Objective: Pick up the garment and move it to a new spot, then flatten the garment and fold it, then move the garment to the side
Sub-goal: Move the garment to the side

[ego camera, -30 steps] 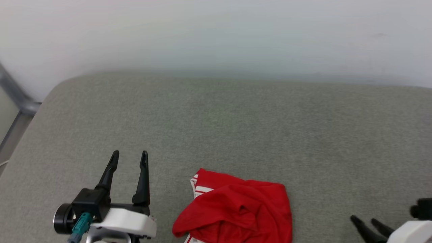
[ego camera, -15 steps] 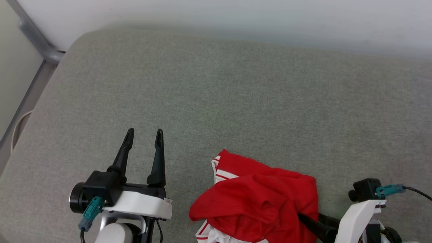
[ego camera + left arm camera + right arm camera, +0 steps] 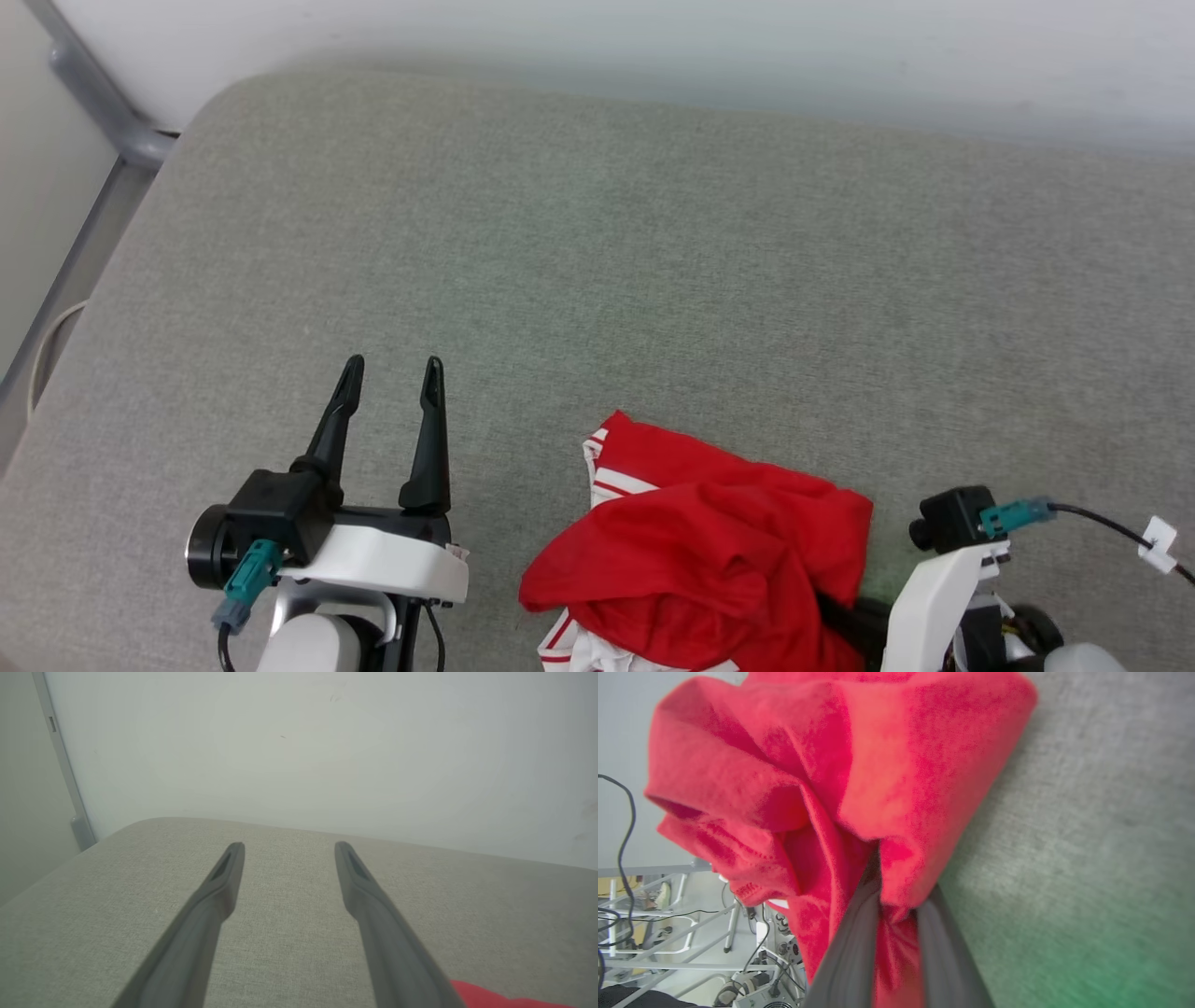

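Right gripper point(image 3: 899, 900): fingers are drawn narrow on a fold of the crumpled red shirt point(image 3: 709, 551), which is seen at 5 o'clock on the grey cushion point(image 3: 653, 280). The fingertips are hidden by cloth. Left gripper point(image 3: 392, 366), at 7 o'clock, is held wide; a metal rail point(image 3: 103, 103) is seen at 10 o'clock.

Crumpled red garment point(image 3: 822, 765), a fold pinched in the jaws of the right gripper point(image 3: 899, 898), grey bench point(image 3: 1087, 835) alongside, cables point(image 3: 627, 812) and metal frames point(image 3: 654, 940) beyond
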